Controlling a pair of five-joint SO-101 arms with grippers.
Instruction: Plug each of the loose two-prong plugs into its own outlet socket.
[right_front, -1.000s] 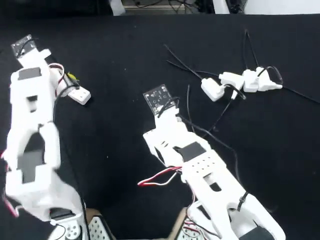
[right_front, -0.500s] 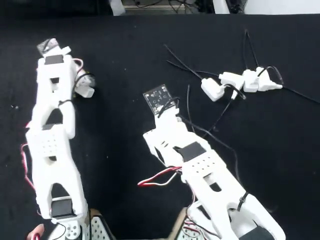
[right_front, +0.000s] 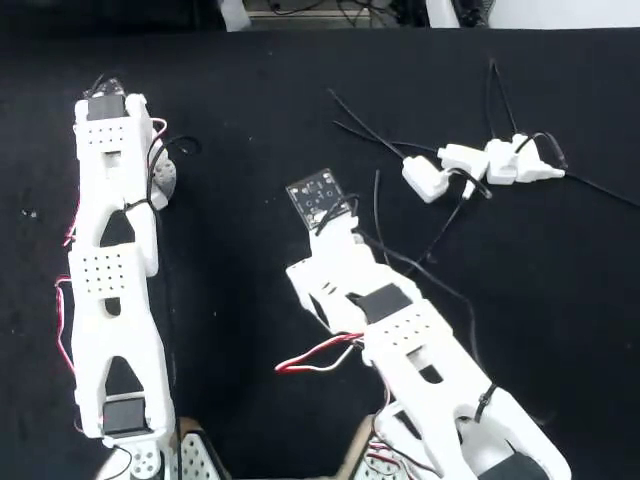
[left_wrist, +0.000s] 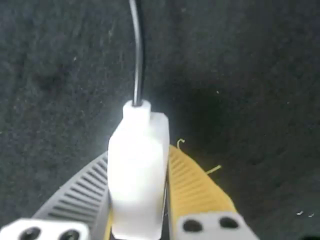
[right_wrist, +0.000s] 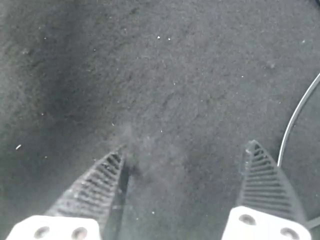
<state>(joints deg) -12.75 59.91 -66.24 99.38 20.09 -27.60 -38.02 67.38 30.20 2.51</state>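
Note:
My left gripper (left_wrist: 139, 165) is shut on a white two-prong plug (left_wrist: 137, 185), held between the grey and yellow fingers. Its black cord (left_wrist: 137, 55) runs away over the black cloth. In the high view the left arm (right_front: 110, 200) lies stretched along the table's left side, with the plug hidden under its wrist. My right gripper (right_wrist: 184, 152) stands open just above bare cloth with nothing between its fingers. The right arm (right_front: 370, 300) sits mid-table. A cluster of white plugs and outlet blocks (right_front: 485, 162) with black cords lies at the far right.
Thin black cords (right_front: 440, 230) trail from the white cluster toward the right arm. One thin cable (right_wrist: 295, 120) runs beside the right gripper's finger. Red and white wires (right_front: 315, 355) loop off the right arm. Black cloth (right_front: 250, 120) covers the table.
The left arm has swung in from the table's left edge and straightened toward the far side. The white plug seen beside it has passed under its wrist. The right arm has not moved.

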